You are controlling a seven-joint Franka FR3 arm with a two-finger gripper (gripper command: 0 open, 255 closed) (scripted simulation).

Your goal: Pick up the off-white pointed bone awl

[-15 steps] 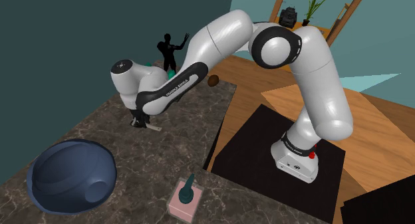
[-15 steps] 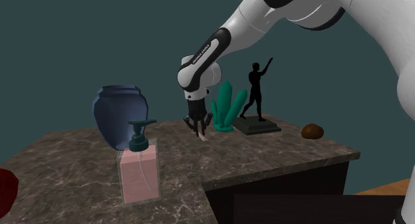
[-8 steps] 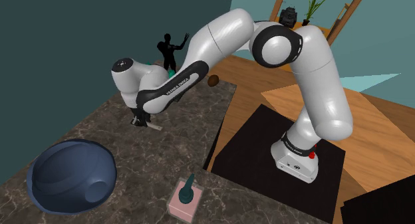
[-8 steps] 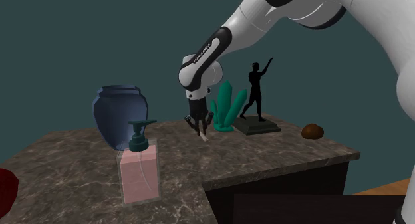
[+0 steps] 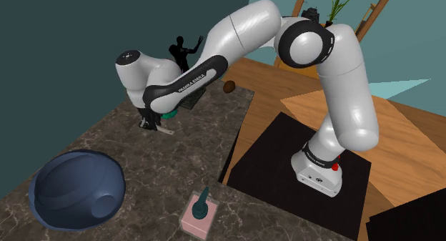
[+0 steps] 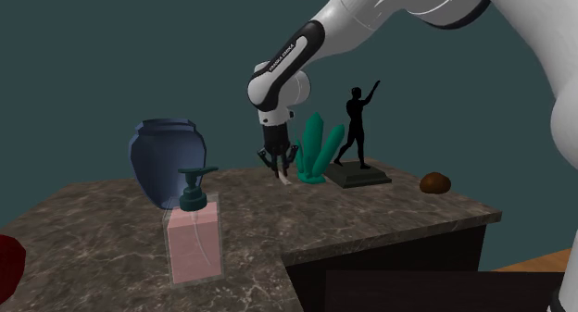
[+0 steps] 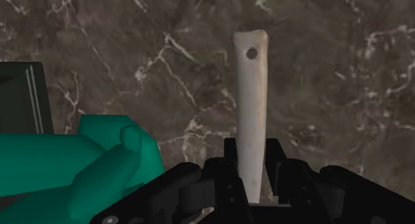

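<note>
Second exterior view: on the dark veined marble counter stand a dark blue round vase and a pink box-shaped soap dispenser with a teal pump. Next comes the black two-finger gripper, its jaws closed narrowly on the off-white pointed bone awl. The awl hangs slantwise over the stone, just beside a green crystal cluster and near a black dancer figurine.

Arm: glossy white rounded links, dark grey joint rings. Forearm: black band, white lettering. Base collar, shoulder view 4 o'clock: red button, small dark marks. Pincer: all black, two blocky fingers.
</note>
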